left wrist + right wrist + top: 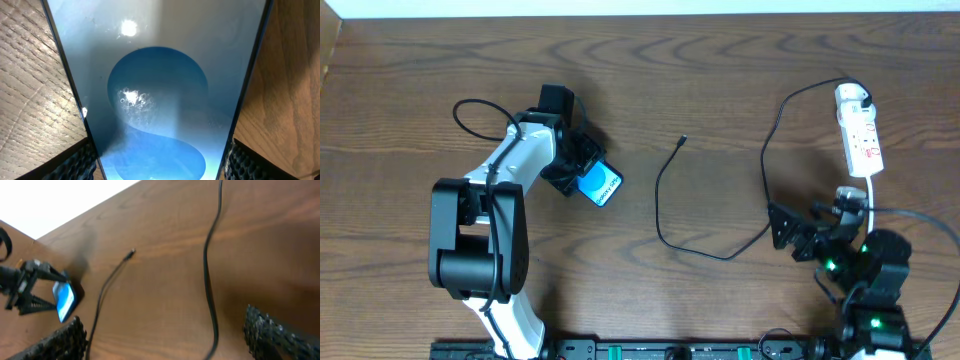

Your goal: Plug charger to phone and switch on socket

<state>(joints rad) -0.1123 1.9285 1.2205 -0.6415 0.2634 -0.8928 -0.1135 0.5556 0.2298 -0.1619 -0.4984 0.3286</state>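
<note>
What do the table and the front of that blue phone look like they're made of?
The table: likely wood or wood-look laminate, matte brown, with visible grain lines. The phone front: glossy glass, probably; it mirrors a bright lamp spot.

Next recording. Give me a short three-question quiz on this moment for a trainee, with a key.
1. True or false: the charger's connector tip is plugged into the phone.
2. Fill in: the right gripper is ____ (open or shut).
3. Which one holds the phone? A) the left gripper; B) the right gripper; C) neither, it lies free on the table.

Key: 1 false, the tip lies on the table apart from the phone; 2 open; 3 A.
</note>
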